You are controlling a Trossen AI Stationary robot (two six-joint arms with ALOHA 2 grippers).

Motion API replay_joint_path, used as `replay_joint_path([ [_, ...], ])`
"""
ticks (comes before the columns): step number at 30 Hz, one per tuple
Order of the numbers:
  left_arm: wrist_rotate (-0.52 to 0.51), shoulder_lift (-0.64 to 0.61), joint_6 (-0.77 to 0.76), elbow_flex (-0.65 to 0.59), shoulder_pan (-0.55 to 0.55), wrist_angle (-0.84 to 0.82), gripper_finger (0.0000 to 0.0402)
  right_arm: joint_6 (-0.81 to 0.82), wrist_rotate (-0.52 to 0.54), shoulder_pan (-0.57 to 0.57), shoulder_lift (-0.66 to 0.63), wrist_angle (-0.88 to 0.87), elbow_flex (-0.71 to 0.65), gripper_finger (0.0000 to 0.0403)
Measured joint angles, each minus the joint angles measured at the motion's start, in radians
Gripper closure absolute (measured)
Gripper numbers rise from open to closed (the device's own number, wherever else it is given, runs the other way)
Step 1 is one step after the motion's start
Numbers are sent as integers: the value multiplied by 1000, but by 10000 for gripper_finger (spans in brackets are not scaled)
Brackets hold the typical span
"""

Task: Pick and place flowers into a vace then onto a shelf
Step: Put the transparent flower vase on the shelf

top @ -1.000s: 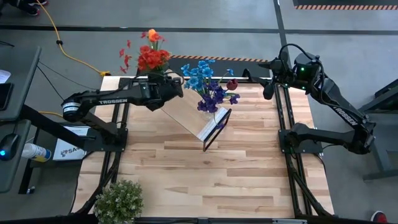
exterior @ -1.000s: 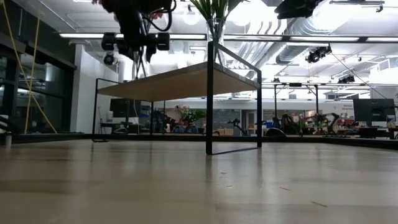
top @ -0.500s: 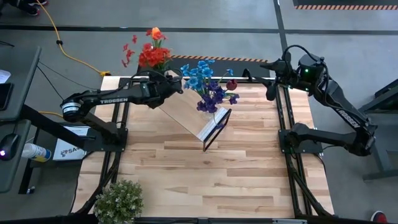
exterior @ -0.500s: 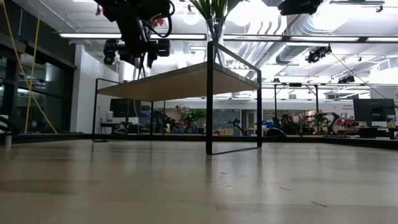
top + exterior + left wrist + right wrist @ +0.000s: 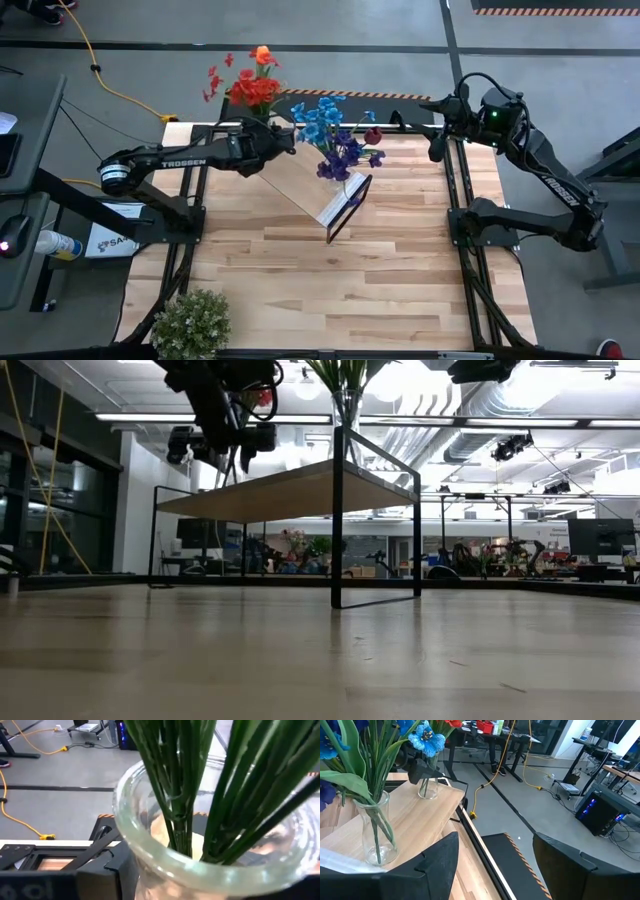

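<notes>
The left gripper [image 5: 285, 135] reached over the far end of the shelf [image 5: 300, 185], and right in front of it stood a glass vase [image 5: 150, 850] packed with green stems, the red and orange flowers [image 5: 250, 88] fanning out above and beyond the fingers. Its jaws sat on either side of the glass, but whether they pinched it or had slackened could not be told. In the right wrist view the vase's foot looked to be on the board, or just about there. A little past that gripper, further along the same board, a second vase [image 5: 375, 835] of blue and purple flowers [image 5: 325, 125] already stood free with nothing touching it. The right gripper [image 5: 492, 850] hung well off from both vases, out past the edge of the table [image 5: 350, 290], its fingers spread wide and holding nothing. So the job appeared nearly finished: both bunches were in glass and one was shelved. Probably what remained was to settle the red bunch, let go and back the hand away without tipping it.
</notes>
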Motion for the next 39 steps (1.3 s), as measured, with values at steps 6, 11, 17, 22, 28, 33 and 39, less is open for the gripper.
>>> replay_joint_path([
  [6, 15, 2, 0, 0, 0, -26, 143, 0, 0, 0, 0, 0, 0, 160],
  [11, 31, 2, -7, 0, 1, -54, 136, 0, 0, 0, 0, 0, 0, 158],
  [17, 31, 2, -15, 0, 1, -55, 140, 2, -1, 0, 0, 0, 0, 164],
  [22, 32, 2, -26, 0, 1, -55, 137, 2, -1, 0, 0, 0, 0, 163],
  [28, 38, 2, -30, 0, -2, -56, 114, 3, -1, 0, 0, 0, 0, 165],
  [33, 32, 2, -34, 0, -7, -56, 84, 3, -1, 0, 0, 0, 0, 170],
  [39, 47, 2, -35, 0, -41, -100, 49, 2, -1, 0, 0, 0, 0, 170],
])
